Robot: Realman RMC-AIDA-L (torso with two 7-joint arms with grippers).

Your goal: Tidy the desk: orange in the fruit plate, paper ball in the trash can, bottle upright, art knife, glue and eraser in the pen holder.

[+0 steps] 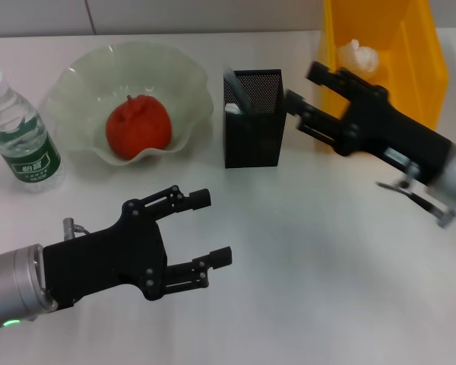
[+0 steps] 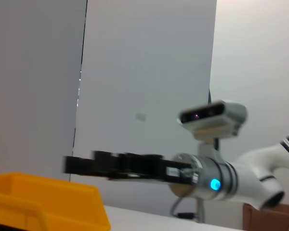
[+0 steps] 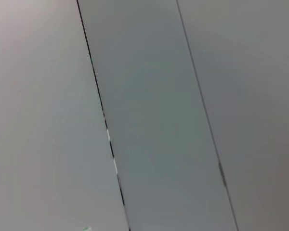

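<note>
The orange (image 1: 138,125) lies in the pale-green fruit plate (image 1: 76,84). At the far left the bottle (image 1: 21,129) stands upright. A white paper ball (image 1: 359,55) rests inside the yellow trash can (image 1: 418,68) (image 2: 48,202). Inside the black mesh pen holder (image 1: 252,129) a grey strip and a white bit show; I cannot tell which of art knife, glue and eraser they are. My right gripper (image 1: 304,85) (image 2: 86,164) hovers open and empty between pen holder and trash can. Above the desk (image 1: 311,258) in front, my left gripper (image 1: 213,228) is open and empty.
The fruit plate, pen holder and trash can stand in a row along the back of the desk, with the wall behind. The right wrist view shows only grey wall panels.
</note>
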